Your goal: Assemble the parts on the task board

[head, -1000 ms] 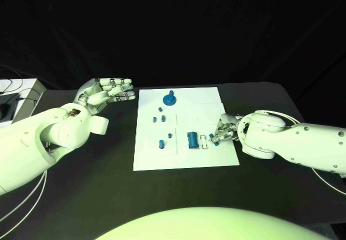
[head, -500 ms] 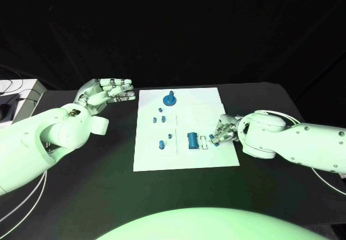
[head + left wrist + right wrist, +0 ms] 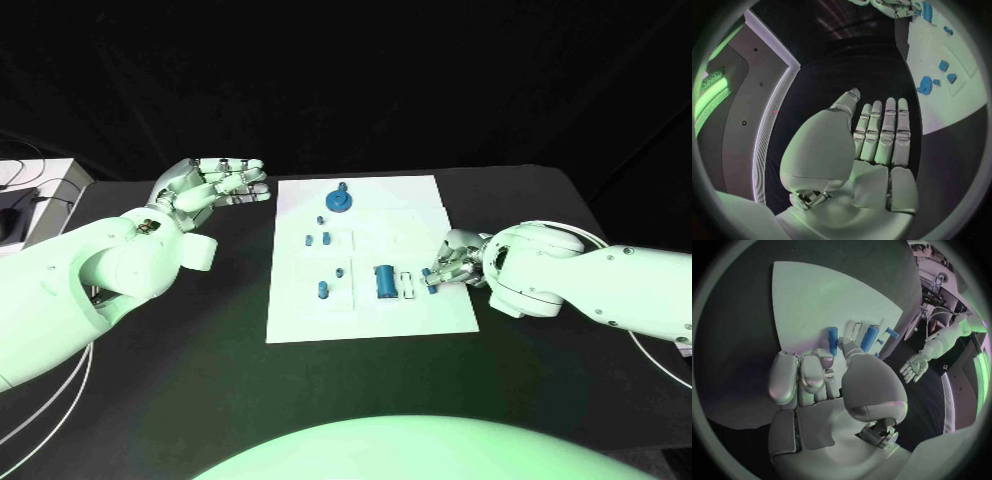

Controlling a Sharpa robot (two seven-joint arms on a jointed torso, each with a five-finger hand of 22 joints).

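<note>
Head view: a white task board (image 3: 368,310) is lying in the middle of a black table (image 3: 188,350). The right hand (image 3: 450,262) is resting over the board's right edge, its fingers curled down together around a small blue part (image 3: 431,280) at its fingertips; whether that part is truly pinched or only touched, I cannot tell. Just beyond those fingertips, toward the board's middle, a larger blue cylinder (image 3: 385,280) is lying flat beside a thin white slot piece (image 3: 410,283). Further inward from the right hand, small blue parts are sitting in a column: one low (image 3: 323,289), one above it (image 3: 340,270), a pair side by side (image 3: 319,239), and a tiny one higher (image 3: 319,218). At the board's far end, a round blue disc with a knob (image 3: 338,199) is sitting. The left hand (image 3: 214,184) is hovering above the table off the board's far left corner, holding nothing, palm turned partly down, fingers lying straight and close side by side, apart from the thumb.

In the right wrist view, the curled fingers (image 3: 801,375) are closed right next to the small blue part (image 3: 832,334).
</note>
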